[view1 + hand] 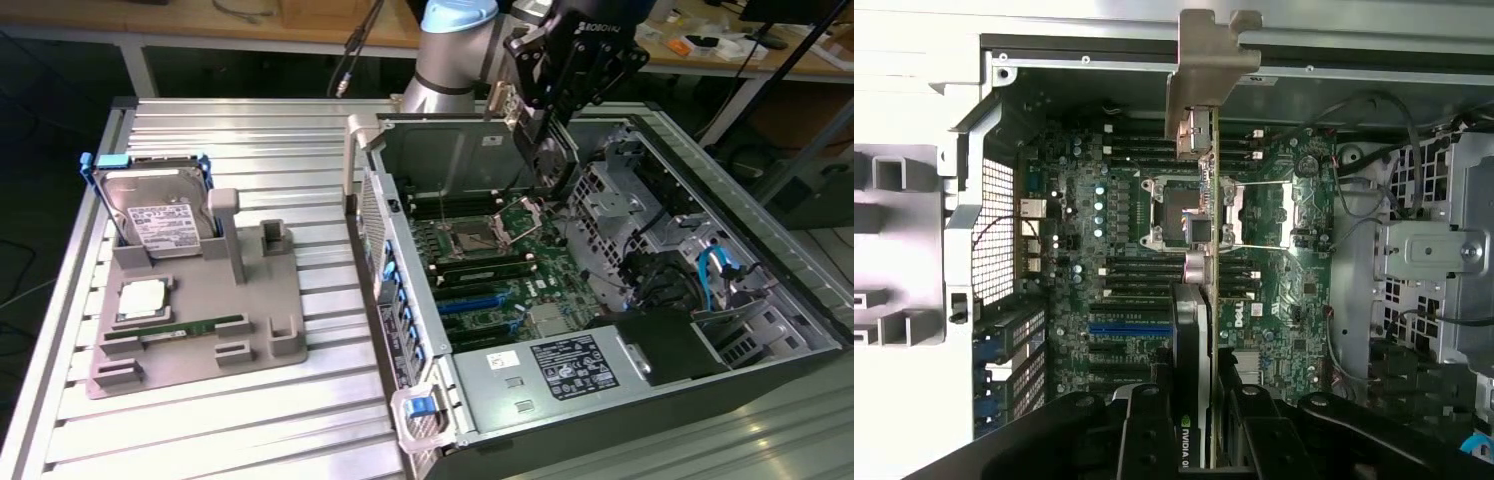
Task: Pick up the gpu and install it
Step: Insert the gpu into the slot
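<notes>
The black two-fingered tool (pixel 554 108) is clamped on the gpu (pixel 545 158), a thin green circuit-board card with a black cooler and a long silver bracket. It holds the card above the open black-and-silver computer case (pixel 747 300), clear of the green motherboard (pixel 501 265) beneath it.

In the exterior view the card stands on edge under the tool. The bracket end sits on the side toward the pale-blue-capped arm, near the case's far wall.

The wrist view looks along the tool (pixel 1199 412). Its black fingers (pixel 1144 425) press on either face of the gpu (pixel 1192 330), which shows edge-on as a narrow strip. The card's long axis runs straight away from the tool, with the silver bracket (pixel 1209 70) at the far end against the case's metal rim. The card passes over the square silver processor socket (pixel 1189 215) directly below it. It lies at right angles to the blue expansion slot (pixel 1126 328) off to one side. White lettering shows on the cooler close to the fingers.

The exterior view also takes in the ribbed aluminium surface (pixel 267 150) well off to the tool's side. There a grey moulded holder (pixel 200 330) carries a boxy silver hard drive with a white label (pixel 160 215) and a narrow green memory stick (pixel 187 327). A silver-grey power supply with a white label (pixel 567 365) sits at the case's near end.
</notes>
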`<state>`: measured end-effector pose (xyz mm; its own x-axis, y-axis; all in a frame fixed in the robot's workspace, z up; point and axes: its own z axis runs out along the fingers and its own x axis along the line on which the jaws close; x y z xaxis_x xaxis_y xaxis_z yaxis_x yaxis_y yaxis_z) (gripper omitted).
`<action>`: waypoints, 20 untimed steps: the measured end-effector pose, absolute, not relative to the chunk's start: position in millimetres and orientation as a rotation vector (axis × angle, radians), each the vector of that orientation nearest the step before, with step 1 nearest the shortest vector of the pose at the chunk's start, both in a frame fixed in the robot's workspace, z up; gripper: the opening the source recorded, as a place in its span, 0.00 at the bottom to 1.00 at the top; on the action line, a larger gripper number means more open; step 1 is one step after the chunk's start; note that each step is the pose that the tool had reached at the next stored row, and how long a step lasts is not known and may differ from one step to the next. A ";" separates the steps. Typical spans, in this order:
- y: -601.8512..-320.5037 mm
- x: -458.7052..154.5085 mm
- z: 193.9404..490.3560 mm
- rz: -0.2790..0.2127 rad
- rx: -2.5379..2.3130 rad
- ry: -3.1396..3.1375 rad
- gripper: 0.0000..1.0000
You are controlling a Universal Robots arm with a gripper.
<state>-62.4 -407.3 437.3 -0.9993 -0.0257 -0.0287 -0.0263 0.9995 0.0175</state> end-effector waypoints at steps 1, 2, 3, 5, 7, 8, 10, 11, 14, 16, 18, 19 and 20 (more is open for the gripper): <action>-407.3 -62.4 437.3 0.028 -0.040 3.113 0.27; -407.4 -57.4 437.3 0.028 -0.040 3.113 0.27; -407.4 -51.7 437.2 0.028 -0.038 3.113 0.27; -407.4 -48.1 437.2 0.029 -0.038 3.121 0.27; -407.4 -48.1 437.2 0.028 -0.040 3.120 0.27; -407.3 -48.1 437.2 0.028 -0.041 3.120 0.27; -407.3 -48.0 437.2 0.029 -0.068 3.119 0.27; -407.3 -47.9 437.2 0.029 -0.086 3.119 0.27; -407.3 -47.8 437.2 0.029 -0.117 3.118 0.27; -407.3 -47.6 437.2 0.030 -0.149 3.117 0.27; -407.4 -47.1 437.2 0.030 -0.193 3.115 0.27; -407.4 -46.9 437.2 0.030 -0.216 3.114 0.27; -407.4 -46.6 437.1 0.031 -0.241 3.112 0.27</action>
<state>-46.6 -407.4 437.1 -0.9879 -0.1535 -0.0217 -0.1539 0.9879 0.0180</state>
